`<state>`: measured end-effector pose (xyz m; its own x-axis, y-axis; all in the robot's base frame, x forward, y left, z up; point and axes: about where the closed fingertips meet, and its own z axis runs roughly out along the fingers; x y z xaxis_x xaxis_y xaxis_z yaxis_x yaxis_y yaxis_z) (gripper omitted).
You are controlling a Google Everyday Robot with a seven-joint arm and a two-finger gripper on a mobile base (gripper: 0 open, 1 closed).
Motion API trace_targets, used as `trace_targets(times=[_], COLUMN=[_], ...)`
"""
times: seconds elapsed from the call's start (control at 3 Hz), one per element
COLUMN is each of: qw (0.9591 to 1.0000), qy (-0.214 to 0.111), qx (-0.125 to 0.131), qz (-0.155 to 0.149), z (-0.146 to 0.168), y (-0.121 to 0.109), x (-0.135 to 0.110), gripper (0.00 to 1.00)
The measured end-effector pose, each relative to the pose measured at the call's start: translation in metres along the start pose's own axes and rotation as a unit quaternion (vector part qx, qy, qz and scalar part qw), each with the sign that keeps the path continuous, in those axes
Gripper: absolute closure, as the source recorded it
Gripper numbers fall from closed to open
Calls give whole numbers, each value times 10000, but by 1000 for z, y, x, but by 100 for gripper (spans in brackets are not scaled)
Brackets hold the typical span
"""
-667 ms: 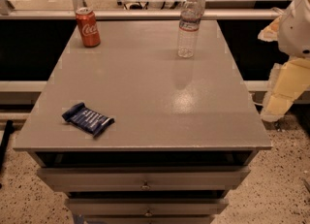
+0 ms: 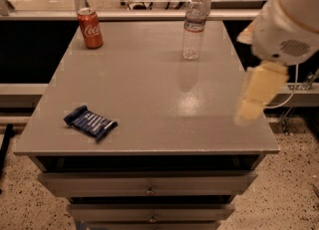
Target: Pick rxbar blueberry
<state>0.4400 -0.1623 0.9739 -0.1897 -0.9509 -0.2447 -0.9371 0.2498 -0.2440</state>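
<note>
The rxbar blueberry (image 2: pixel 90 122) is lying flat on the grey counter (image 2: pixel 149 74) near its front left corner. Its dark navy wrapper is sitting at a slant, with one end pointing toward the left edge and the other toward the front. A red soda can (image 2: pixel 90 28) is standing upright at the back left corner, well apart from the bar. A clear water bottle (image 2: pixel 194 26) is standing upright toward the back right, casting a faint reflection on the counter's surface. The robot's white arm (image 2: pixel 289 25) is reaching in from the upper right. Its pale pincer (image 2: pixel 247 114) is hanging below it, over the right edge of the counter and tilted down and to the left. The pincer is well apart from the bar, on the opposite side of the counter, and it is holding nothing that can be seen; it is set wide open. Below the counter's front edge, a stack of drawers (image 2: pixel 149 184) with small knobs is showing, and the whole unit is standing on a speckled floor (image 2: pixel 20 209).
</note>
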Motion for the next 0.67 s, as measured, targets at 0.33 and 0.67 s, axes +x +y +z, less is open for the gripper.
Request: trace_targets(times=[0.33,0.67], qw=[9996,9996], qy=[-210,-210], qx=[-173,-172], qz=[32,32], z=[16,16], y=[18,18], x=[-48,-48], gripper=[0,0])
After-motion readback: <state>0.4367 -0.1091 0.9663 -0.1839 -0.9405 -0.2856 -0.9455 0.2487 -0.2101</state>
